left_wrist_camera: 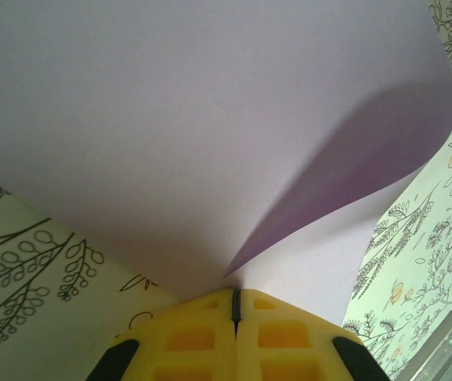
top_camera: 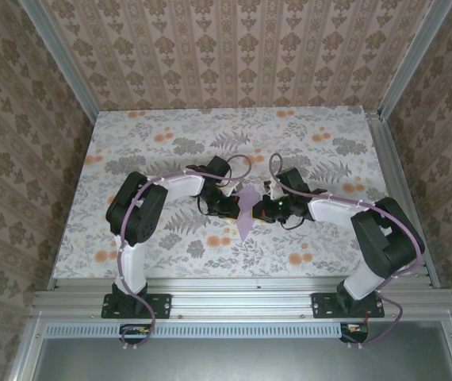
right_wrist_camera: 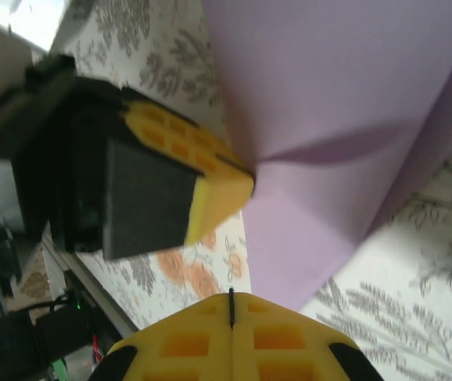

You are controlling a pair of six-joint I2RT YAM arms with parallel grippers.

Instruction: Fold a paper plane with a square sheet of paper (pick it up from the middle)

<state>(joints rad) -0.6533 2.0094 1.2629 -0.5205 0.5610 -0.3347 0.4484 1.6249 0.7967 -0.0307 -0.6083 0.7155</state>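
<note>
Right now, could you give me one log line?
left pincer: shut on paper | right pincer: shut | paper: curled between them

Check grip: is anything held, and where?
Left gripper pinches the paper at one edge, about midway. Right gripper is shut by the paper; hold unclear.

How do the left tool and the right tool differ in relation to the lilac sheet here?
The left tool is clamped on the square sheet of paper, which buckles out from its tips; the right tool is shut by the sheet's edge, and a grip there cannot be confirmed. In the overhead view the left tool reaches in from the sheet's left, the right tool from its right. Both are yellow-tipped, jaws closed.
</note>
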